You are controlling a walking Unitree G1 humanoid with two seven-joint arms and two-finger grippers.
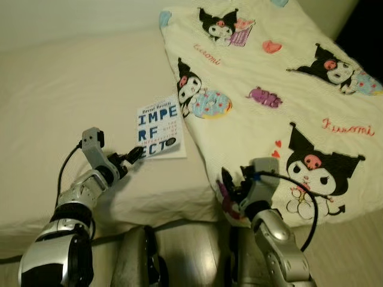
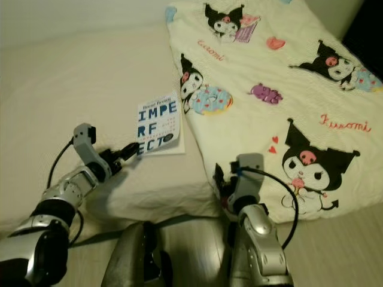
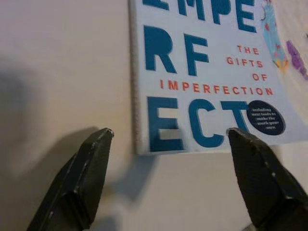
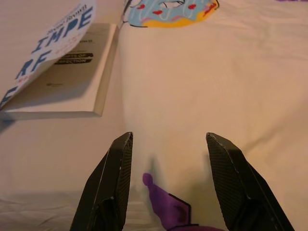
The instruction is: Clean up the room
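We saw a paperback book (image 1: 159,131), white cover with big blue letters and "The Gifts of Imperfection" in orange, lying flat on the cream bed (image 1: 60,101) at centre frame in the left eye view. Its right edge sat just beside the edge of a cream Kuromi-print blanket (image 1: 287,101), which covered the upper right and right of the frame. In the right wrist view the front cover was lifted slightly off the pages.

Our left gripper (image 1: 135,155) was at lower left of centre, fingers pointed at the book's lower left corner. In the left wrist view its fingers (image 3: 82,178) were spread apart, nothing between them, tips just short of the book's bottom edge and not touching it.

Our right gripper (image 1: 234,185) was at lower centre-right, over the blanket's lower edge. In the right wrist view its fingers (image 4: 113,187) were apart, resting low over the blanket fabric with a purple print patch (image 4: 166,207) between them. Holding nothing.

Wood-tone floor (image 1: 341,251) showed at lower right.
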